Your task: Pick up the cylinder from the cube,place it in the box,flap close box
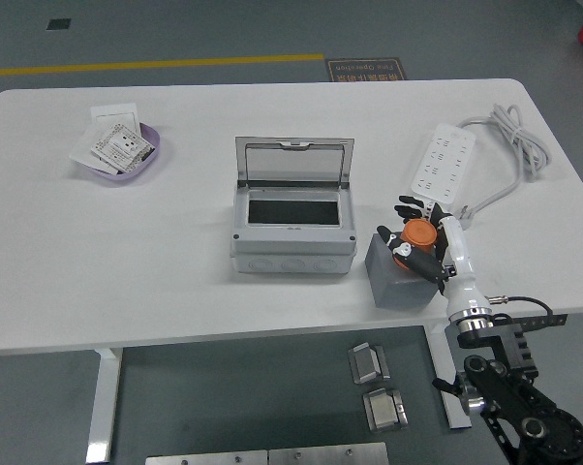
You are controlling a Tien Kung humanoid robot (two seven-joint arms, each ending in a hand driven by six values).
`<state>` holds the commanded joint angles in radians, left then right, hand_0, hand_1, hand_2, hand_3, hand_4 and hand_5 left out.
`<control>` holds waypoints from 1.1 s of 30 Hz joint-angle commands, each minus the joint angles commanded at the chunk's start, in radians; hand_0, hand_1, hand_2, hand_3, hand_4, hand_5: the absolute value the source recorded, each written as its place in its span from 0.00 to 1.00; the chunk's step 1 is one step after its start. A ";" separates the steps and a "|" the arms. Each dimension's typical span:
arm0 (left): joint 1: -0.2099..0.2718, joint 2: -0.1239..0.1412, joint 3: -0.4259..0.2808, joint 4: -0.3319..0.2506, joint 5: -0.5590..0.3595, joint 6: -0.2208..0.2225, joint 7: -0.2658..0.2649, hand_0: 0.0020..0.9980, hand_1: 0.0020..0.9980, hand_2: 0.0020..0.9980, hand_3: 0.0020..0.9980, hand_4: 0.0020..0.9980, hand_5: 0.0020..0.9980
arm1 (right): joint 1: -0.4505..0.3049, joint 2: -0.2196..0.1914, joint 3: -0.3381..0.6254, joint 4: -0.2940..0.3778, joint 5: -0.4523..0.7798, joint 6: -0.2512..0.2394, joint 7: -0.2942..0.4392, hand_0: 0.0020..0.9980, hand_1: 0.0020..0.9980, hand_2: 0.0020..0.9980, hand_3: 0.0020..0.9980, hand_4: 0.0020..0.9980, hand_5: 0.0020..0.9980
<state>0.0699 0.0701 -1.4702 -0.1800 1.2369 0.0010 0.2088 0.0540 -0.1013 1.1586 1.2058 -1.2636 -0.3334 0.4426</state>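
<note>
An orange cylinder (416,234) stands on the grey cube (398,279) near the table's front right. My right hand (414,231) is open around the cylinder, black fingers behind it and the thumb in front. The grey box (293,225) stands at the table's middle, left of the cube, with its clear lid (293,158) hinged up at the back and its dark inside showing. The left arm is out of view.
A white power strip (440,166) with its cable (512,139) lies at the back right. A purple dish (120,155) with paper cards sits at the far left. The table's front edge runs just below the cube.
</note>
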 joint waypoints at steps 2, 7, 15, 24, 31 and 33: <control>0.000 0.000 0.002 0.000 0.000 0.000 0.000 0.63 0.61 0.57 0.59 0.67 0.29 | 0.000 0.000 -0.004 -0.002 0.001 -0.003 0.000 0.71 0.70 0.66 0.72 0.79 0.10; -0.002 -0.001 0.008 0.000 -0.002 0.000 -0.003 0.63 0.61 0.57 0.59 0.67 0.29 | 0.000 0.001 -0.014 -0.008 0.012 -0.009 0.003 0.70 0.69 0.65 0.69 0.65 0.00; -0.003 -0.003 0.019 0.000 -0.008 -0.001 -0.009 0.63 0.61 0.57 0.59 0.67 0.29 | 0.001 0.000 -0.024 -0.004 0.038 -0.006 -0.001 0.73 0.67 0.60 0.64 0.36 0.00; -0.004 -0.005 0.025 0.000 -0.014 -0.001 -0.011 0.63 0.61 0.57 0.59 0.67 0.28 | 0.001 -0.002 -0.026 0.010 0.052 -0.005 -0.013 0.61 0.57 0.50 0.47 0.00 0.00; -0.004 -0.006 0.028 0.000 -0.019 -0.001 -0.013 0.63 0.61 0.57 0.59 0.67 0.28 | 0.002 -0.002 -0.018 0.020 0.052 -0.010 -0.018 0.53 0.49 0.44 0.39 0.00 0.00; -0.004 -0.006 0.029 0.000 -0.022 -0.002 -0.014 0.63 0.61 0.57 0.59 0.67 0.28 | 0.002 -0.003 -0.016 0.024 0.049 -0.011 -0.019 0.53 0.49 0.44 0.39 0.00 0.00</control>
<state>0.0658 0.0646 -1.4417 -0.1800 1.2152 -0.0008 0.1943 0.0557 -0.1040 1.1425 1.2299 -1.2146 -0.3446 0.4236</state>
